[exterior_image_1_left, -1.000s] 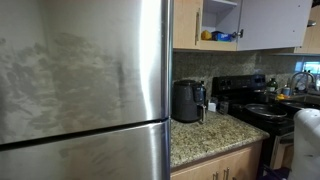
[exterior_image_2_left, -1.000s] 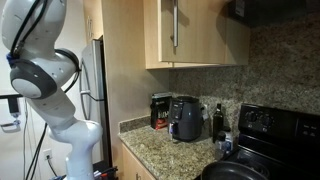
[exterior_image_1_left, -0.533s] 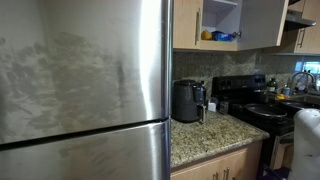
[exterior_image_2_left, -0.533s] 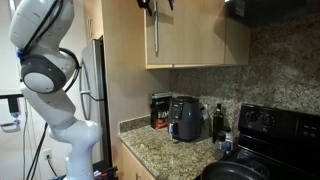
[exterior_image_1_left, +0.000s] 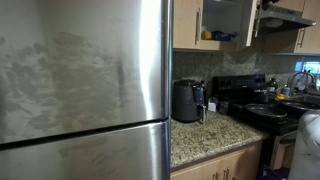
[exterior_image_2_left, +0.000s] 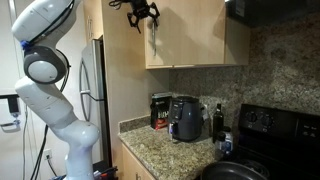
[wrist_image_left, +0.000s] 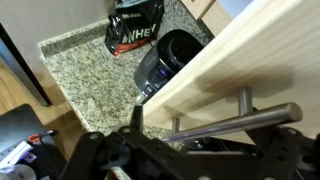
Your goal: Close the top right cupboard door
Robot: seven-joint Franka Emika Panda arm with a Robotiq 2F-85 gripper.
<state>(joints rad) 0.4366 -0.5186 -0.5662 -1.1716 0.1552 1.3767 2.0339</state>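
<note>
The top right cupboard door stands partly open, its pale inner face toward the camera, and leaves the cupboard opening in view. In an exterior view its tan wood front faces out with the slim bar handle near its edge. My gripper is up at the top of that handle. In the wrist view the gripper is open, its dark fingers spread on either side of the metal handle, close under the wood door.
A stainless steel fridge fills one side. A black air fryer stands on the granite counter, beside a black stove. A range hood hangs by the cupboard. A black bag sits below on the counter.
The door has swung well toward shut. My gripper has come into view at the handle's top and moved with it; the arm has come down a little.
</note>
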